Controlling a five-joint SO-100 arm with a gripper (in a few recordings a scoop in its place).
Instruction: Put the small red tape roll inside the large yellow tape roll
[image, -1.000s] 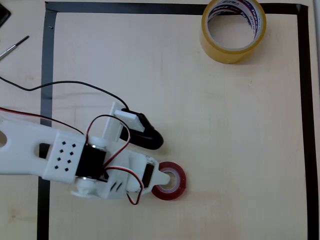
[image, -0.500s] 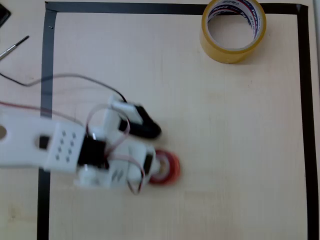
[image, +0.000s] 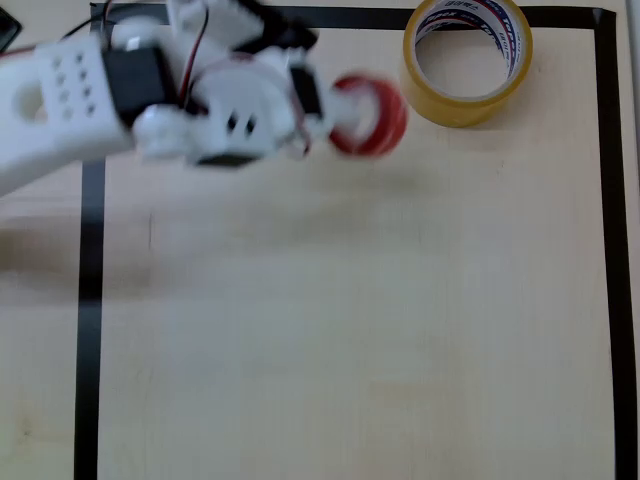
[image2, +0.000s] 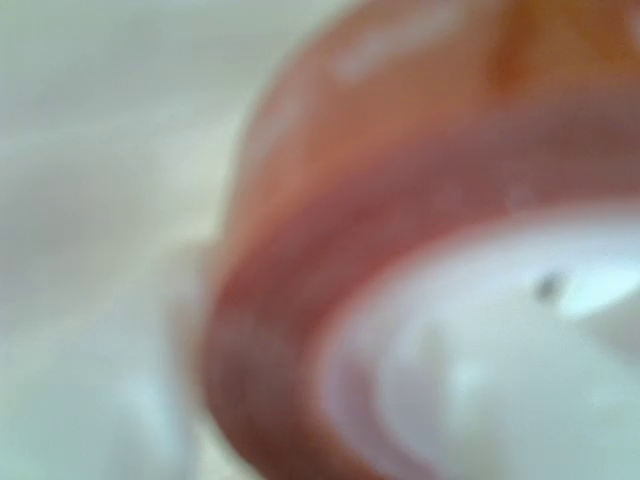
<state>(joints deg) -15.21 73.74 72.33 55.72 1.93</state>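
- In the overhead view, the white gripper (image: 335, 110) sat in the upper middle of the frame, clamped on the small red tape roll (image: 370, 115), which was blurred.
- The large yellow tape roll (image: 466, 62) stood at the upper right of the wooden table (image: 350, 320), just right of the red roll.
- In the wrist view, the red roll (image2: 330, 250) loomed close and out of focus.
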